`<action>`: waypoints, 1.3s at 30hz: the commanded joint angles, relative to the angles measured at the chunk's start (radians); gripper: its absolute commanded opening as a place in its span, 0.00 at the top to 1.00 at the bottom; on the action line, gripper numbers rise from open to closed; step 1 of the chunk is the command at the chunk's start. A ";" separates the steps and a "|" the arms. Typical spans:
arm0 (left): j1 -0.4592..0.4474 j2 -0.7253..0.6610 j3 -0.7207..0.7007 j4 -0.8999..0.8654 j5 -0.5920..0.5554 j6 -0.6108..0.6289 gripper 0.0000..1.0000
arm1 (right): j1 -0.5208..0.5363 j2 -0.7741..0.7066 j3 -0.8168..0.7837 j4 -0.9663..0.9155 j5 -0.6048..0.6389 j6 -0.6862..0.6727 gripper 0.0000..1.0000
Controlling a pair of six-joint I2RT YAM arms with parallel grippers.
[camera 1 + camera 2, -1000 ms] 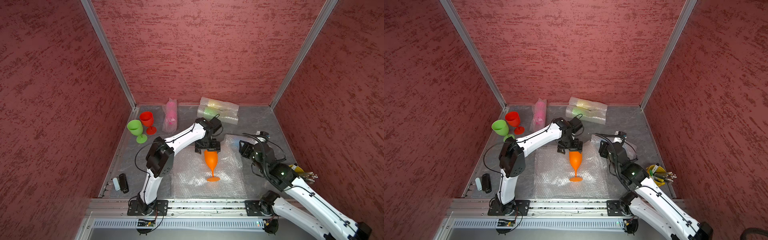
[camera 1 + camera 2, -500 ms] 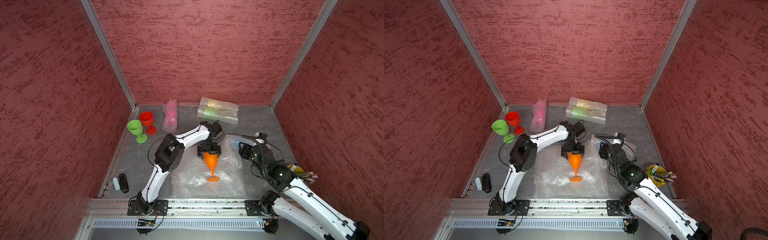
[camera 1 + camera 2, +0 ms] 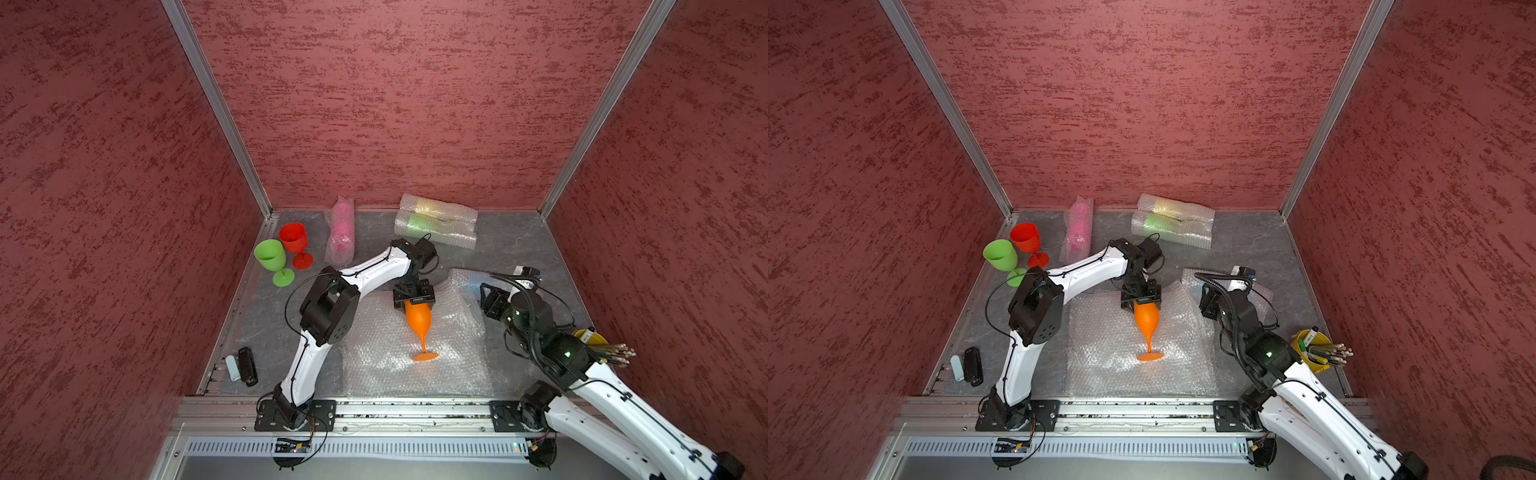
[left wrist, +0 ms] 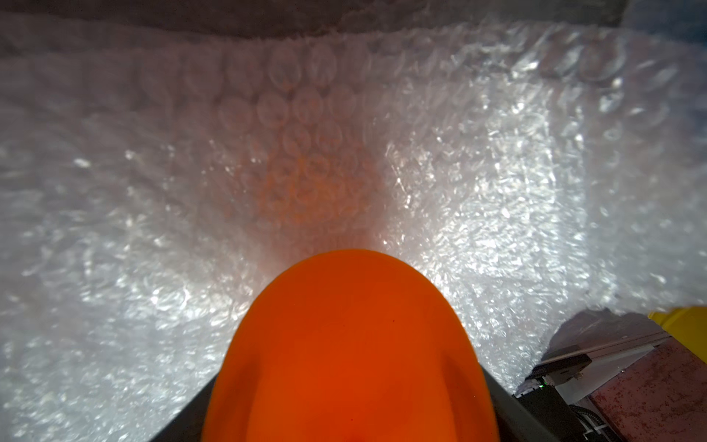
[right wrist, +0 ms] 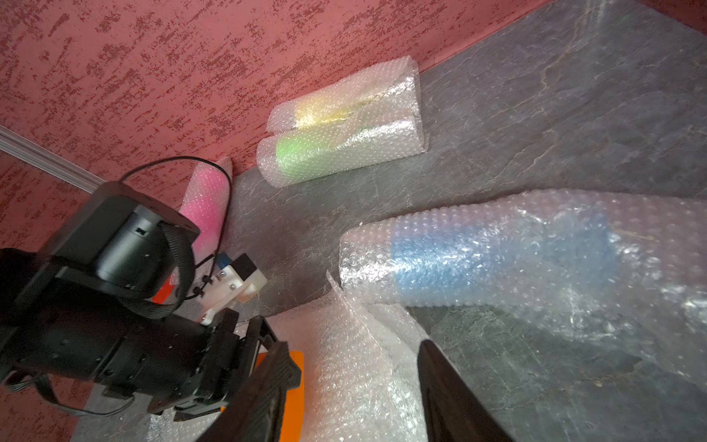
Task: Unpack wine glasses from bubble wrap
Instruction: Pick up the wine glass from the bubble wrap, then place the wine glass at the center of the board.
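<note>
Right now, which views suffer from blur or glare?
Left wrist view: orange goblet close and soft-edged, glare whitening the bubble wrap sheet. Right wrist view: glints scattered over the blue goblet's sleeve. Both top views: sharp, evenly lit.

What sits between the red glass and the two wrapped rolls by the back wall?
A pink glass, still wrapped, sits between the red glass and the rolls; both top views show it.

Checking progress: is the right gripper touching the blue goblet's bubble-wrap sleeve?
Apart. In the right wrist view, bare table shows between the right gripper and the sleeve.
</note>
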 commanded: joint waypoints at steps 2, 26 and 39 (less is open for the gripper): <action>0.009 -0.201 -0.005 -0.039 -0.133 0.000 0.21 | -0.004 -0.003 0.021 0.030 -0.025 0.004 0.44; 0.370 -1.259 -1.009 1.107 -0.520 0.660 0.34 | -0.008 0.102 0.004 0.215 -0.108 -0.072 0.43; 0.650 -1.171 -1.271 1.422 -0.606 0.536 0.38 | -0.007 0.201 0.004 0.318 -0.153 -0.093 0.43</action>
